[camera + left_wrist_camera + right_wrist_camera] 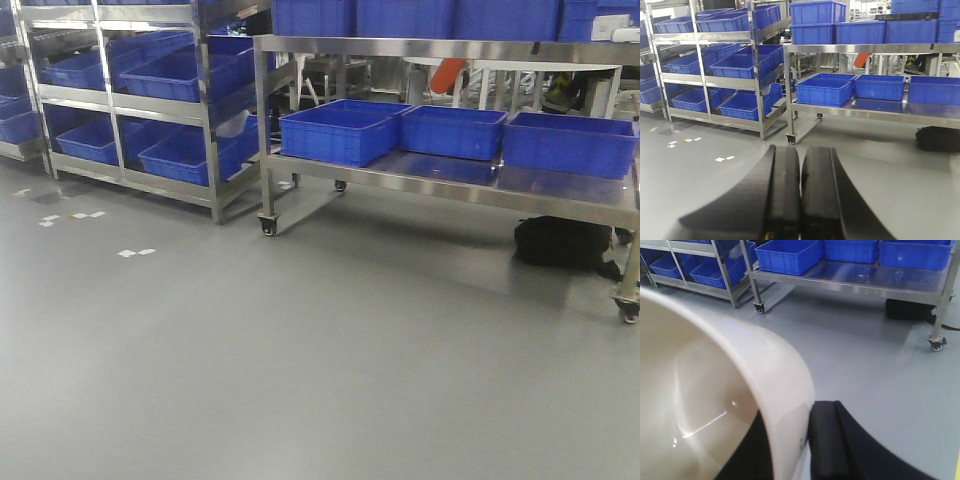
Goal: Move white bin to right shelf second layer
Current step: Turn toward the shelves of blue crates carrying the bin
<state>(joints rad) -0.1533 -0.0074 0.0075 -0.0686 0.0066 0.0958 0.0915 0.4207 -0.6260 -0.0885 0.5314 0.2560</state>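
**Item 1. My right pincer** [790,415]: clamped across the wall of the white bin [740,340]. One dark finger [827,445] is outside the wall and the other inside. The bin is held over the grey floor [865,365]. Its rounded rim fills the left half of the right wrist view, and its inside is glossy.

**Item 2. My left pincer** [801,155]: both fingers pressed together with nothing between them. It points over the floor towards the furniture.

**Item 3. Floor:** smooth and grey. A wide stretch of it lies between me and the furniture. A few small white tape marks [135,252] sit at the left, near the rack.

**Item 4. Steel rack** [215,130]: far left. Its levels hold blue crates [175,75]. Its front corner post stands just beside the table's left leg, with a narrow gap between them.

**Item 5. Steel table** [450,190]: on casters [268,226], right of the rack.
- The lower shelf carries three blue crates in a row.
- The left crate [340,135] sits near the front edge.
- A strip of bare steel shows in front of the other two.
- More blue crates stand on the top.
- Floor shows beneath the lower shelf, between the legs.

**Item 6. Black bag** [562,243]: on the floor under the table's right end, near the right-hand caster.
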